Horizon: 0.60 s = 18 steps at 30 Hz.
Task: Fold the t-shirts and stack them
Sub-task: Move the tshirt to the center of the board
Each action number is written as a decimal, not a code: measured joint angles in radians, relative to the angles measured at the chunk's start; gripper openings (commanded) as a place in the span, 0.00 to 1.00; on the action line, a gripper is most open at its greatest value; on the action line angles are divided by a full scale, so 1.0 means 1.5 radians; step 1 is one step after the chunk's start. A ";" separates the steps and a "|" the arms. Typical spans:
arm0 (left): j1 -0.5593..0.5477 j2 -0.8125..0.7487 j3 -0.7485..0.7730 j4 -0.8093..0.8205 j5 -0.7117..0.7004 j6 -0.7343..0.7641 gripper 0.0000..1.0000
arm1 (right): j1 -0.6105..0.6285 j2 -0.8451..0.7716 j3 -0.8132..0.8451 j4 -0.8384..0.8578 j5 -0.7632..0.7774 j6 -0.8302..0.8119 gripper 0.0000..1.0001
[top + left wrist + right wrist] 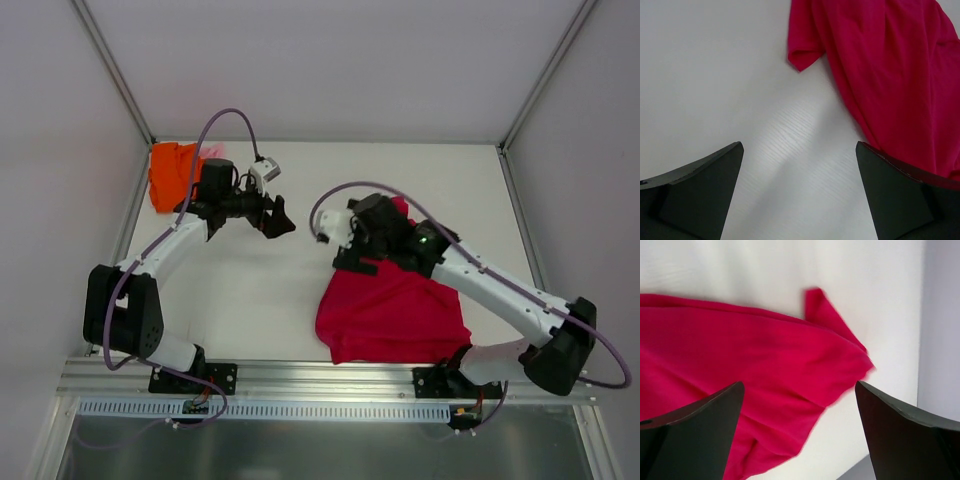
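Observation:
The crimson-red t-shirt [390, 315] lies crumpled on the right half of the table, near the front edge. My right gripper [352, 260] hovers over its far left part. In the right wrist view that gripper [799, 385] is open, and the red cloth [740, 365] lies loose and blurred under it, held by neither finger. The orange t-shirt [170, 176] is bunched in the far left corner, and a bit of pale pink t-shirt [213, 152] peeks out beside it. My left gripper [278, 218] stands open over bare table [799, 145], left of the red shirt [880, 65].
The white table [270, 290] is boxed in by pale walls at the back and on both sides. A metal rail [300, 378] runs along the near edge by the arm bases. In the right wrist view, the grey back wall [940, 315] lies close beyond the red shirt.

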 measured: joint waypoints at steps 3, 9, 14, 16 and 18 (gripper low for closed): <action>0.000 0.007 0.000 -0.006 0.004 0.002 0.99 | -0.146 -0.044 -0.002 0.033 -0.015 -0.008 1.00; -0.009 0.032 0.051 -0.094 0.060 0.045 0.99 | -0.319 0.053 -0.018 0.091 -0.047 -0.017 1.00; -0.032 0.042 0.100 -0.234 0.092 0.136 0.99 | -0.381 0.176 -0.017 0.099 -0.084 -0.020 1.00; -0.038 0.049 0.107 -0.276 0.098 0.170 0.99 | -0.399 0.202 -0.017 0.100 -0.097 -0.020 1.00; -0.048 0.056 0.107 -0.321 0.099 0.205 0.99 | -0.410 0.215 -0.015 0.101 -0.103 -0.020 1.00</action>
